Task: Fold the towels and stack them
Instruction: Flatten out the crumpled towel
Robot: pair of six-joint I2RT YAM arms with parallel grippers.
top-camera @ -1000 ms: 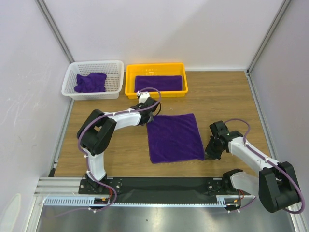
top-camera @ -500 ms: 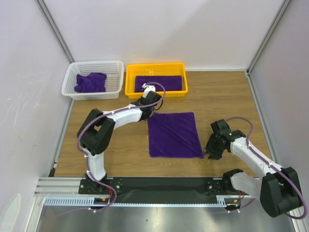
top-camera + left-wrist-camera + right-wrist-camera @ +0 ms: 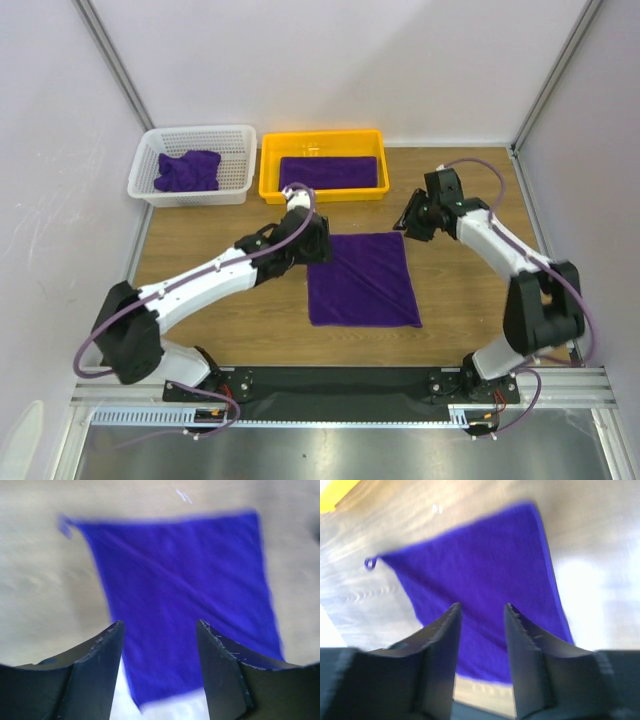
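- The spread towel (image 3: 362, 278) lies flat on the wooden table (image 3: 470, 290), roughly mid-table and between the two arms.
- A folded towel (image 3: 333, 172) lies in the yellow tray (image 3: 322, 138) at the table's far edge.
- A crumpled towel (image 3: 187, 170) sits in the white basket (image 3: 195, 133), just left of the tray.
- The left gripper (image 3: 316, 243) hovers over the spread towel's far-left corner. Its jaws are wide apart with nothing between them.
- The right gripper (image 3: 407, 223) hangs just beyond the far-right corner. Its jaws are parted more narrowly and are also empty.
- Both wrist views are blurred, showing purple cloth beyond the fingers.
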